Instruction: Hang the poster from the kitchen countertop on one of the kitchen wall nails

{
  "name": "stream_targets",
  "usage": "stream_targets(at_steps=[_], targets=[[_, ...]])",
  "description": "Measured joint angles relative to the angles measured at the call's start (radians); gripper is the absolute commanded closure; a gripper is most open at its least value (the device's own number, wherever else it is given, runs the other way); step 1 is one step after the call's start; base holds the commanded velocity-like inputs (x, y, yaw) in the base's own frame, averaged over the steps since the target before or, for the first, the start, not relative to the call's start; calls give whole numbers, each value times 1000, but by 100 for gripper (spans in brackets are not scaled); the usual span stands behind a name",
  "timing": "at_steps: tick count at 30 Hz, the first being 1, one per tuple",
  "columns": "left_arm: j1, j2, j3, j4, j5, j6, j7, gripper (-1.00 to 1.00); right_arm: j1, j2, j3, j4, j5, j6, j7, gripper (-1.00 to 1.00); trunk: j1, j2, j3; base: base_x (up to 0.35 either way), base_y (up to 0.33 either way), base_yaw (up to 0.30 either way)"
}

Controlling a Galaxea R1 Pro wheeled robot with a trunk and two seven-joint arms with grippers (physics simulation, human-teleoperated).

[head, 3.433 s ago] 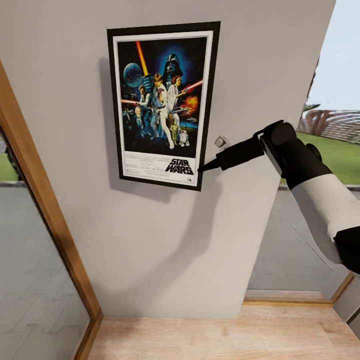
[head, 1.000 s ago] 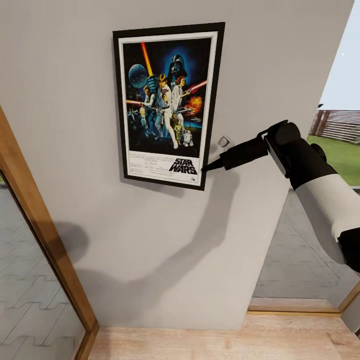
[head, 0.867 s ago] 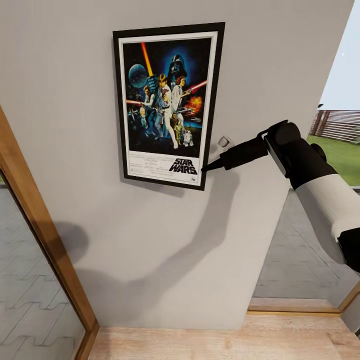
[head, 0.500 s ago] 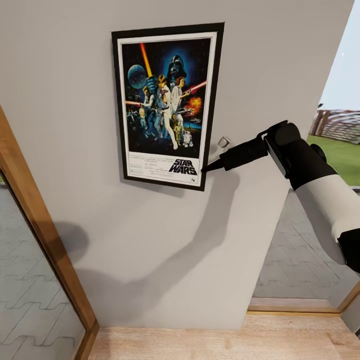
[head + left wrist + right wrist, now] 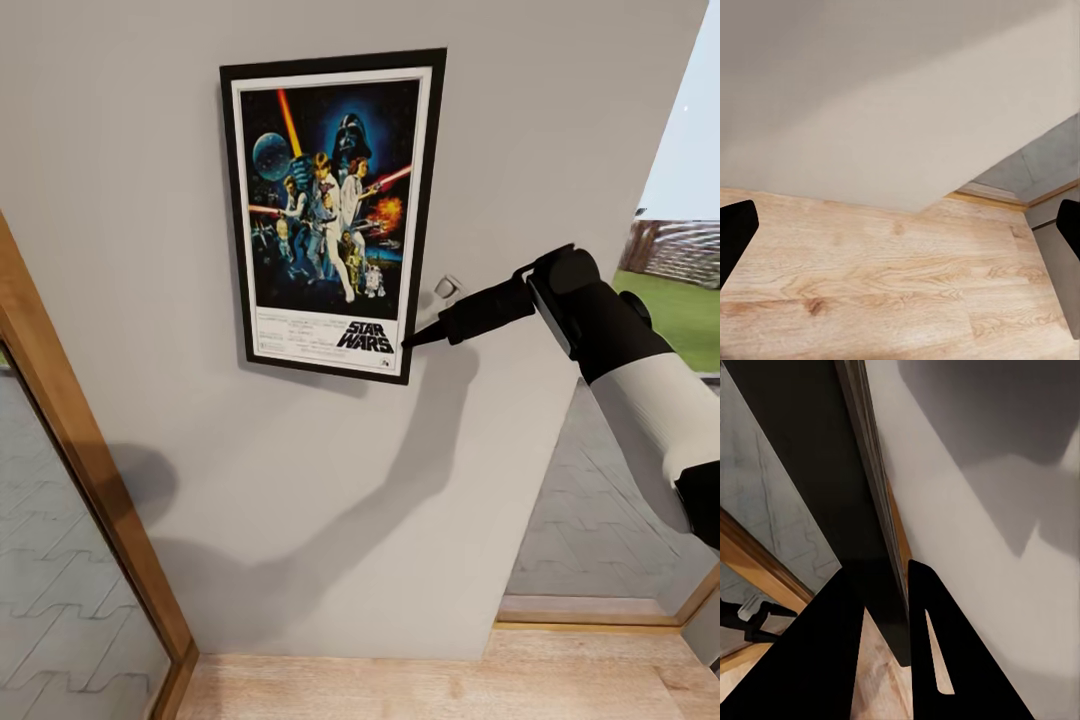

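— Wall point(image 5: 560, 120), pale grey and plain, takes up most of the head view. What hangs on it?

— The poster point(image 5: 330, 215), upright against that wall and tilted slightly, its black frame and white border around colourful figures on dark blue, with the black title at the bottom. A soft shadow falls on the wall along its left edge and below it.

— And beneath?

— Light wooden floor point(image 5: 450, 685) at the wall's foot, a wooden door or window frame point(image 5: 90, 470) slanting up the left side, glass panes on both sides, grass and sky beyond on the right.

— Where is the right arm?

— The white-and-black right arm point(image 5: 640, 400) reaches in from the right. Its right hand point(image 5: 412, 340) is at the poster's lower right corner. In the right wrist view the two dark fingers point(image 5: 832, 652) are clenched on the poster's thin dark edge point(image 5: 881, 585), which runs between them, with the wall just beside it.

— Anything small near it?

— A little pale cylindrical peg point(image 5: 446, 288) sticks out of the wall just right of the poster, above the hand.

— The left hand?

— In the left wrist view the left hand point(image 5: 900, 232) is released, fingertips point(image 5: 735, 232) wide apart at the picture's edges, with floor and wall base between them.
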Motion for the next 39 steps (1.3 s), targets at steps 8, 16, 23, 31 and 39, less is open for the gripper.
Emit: stream_targets(at_steps=[8,16,23,31,39], targets=[[0,0,0,0,0,0,0,-100,19,0,0,0,0,-35,1,100,0,0,0,0,0,0],[0,0,0,0,0,0,0,-100,28,0,0,0,0,-65,2,100,0,0,0,0,0,0],[0,0,0,0,0,0,0,-100,30,0,0,0,0,-68,2,100,0,0,0,0,0,0],[0,0,0,0,0,0,0,-100,31,0,0,0,0,-68,2,100,0,0,0,0,0,0],[0,0,0,0,0,-1,0,-100,31,0,0,0,0,-68,2,100,0,0,0,0,89,0]])
